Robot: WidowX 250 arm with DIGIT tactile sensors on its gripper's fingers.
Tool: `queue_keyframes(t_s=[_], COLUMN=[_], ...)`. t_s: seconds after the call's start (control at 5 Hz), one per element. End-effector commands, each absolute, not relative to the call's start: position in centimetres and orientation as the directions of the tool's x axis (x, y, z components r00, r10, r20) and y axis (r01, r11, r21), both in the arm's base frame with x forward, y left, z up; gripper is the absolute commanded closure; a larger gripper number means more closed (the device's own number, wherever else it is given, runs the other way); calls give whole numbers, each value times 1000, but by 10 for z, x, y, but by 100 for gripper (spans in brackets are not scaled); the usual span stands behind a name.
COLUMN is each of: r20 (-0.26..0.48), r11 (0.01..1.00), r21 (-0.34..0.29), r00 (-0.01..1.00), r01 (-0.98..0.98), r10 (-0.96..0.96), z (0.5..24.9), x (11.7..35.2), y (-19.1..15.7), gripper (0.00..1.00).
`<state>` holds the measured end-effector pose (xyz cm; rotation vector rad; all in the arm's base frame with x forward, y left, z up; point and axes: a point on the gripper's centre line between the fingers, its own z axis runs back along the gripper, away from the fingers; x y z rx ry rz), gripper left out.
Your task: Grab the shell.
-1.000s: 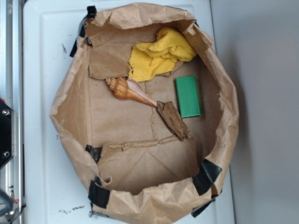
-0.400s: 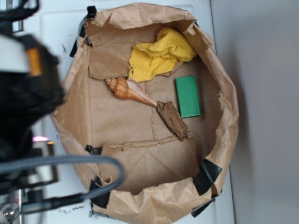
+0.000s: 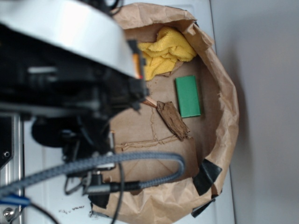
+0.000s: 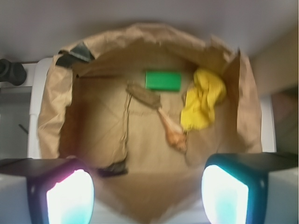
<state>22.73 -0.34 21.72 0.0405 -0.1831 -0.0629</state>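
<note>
The shell (image 4: 173, 133), tan-orange with a long pointed tail, lies on the brown paper floor inside the paper bag (image 4: 46, 121), tail toward the bark piece. In the wrist view my gripper (image 4: 147, 196) is open and empty, its fingers (image 4: 70, 198) wide apart, high above the bag's near side and short of the shell. In the exterior view my arm (image 3: 70, 70) covers the shell; only its tail tip (image 3: 150, 101) shows.
A dark bark piece (image 3: 173, 120) lies just beyond the shell's tail. A green block (image 3: 188, 96) and a yellow cloth (image 3: 166, 51) lie farther in. The crumpled bag walls (image 3: 229, 107) rise all round. Black tape (image 3: 205, 176) holds the corners.
My arm has swung in from the left over the bag and now covers the shell in the exterior view. The objects in the bag have not moved.
</note>
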Motion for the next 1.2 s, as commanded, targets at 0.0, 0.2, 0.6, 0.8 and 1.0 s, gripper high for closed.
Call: queue_keyframes(t_s=[0.0, 0.2, 0.6, 0.8, 1.0], r20=[215, 195, 195, 195, 212], r11=[952, 952, 952, 952, 949], r21=[66, 100, 100, 100, 86], r00=[928, 933, 933, 933, 925], r01=[298, 289, 289, 289, 304], r10=[-306, -304, -304, -304, -316], z=[187, 178, 178, 178, 153], x=[253, 269, 269, 269, 268], y=[13, 25, 25, 25, 37], gripper=[0, 0, 0, 0, 0])
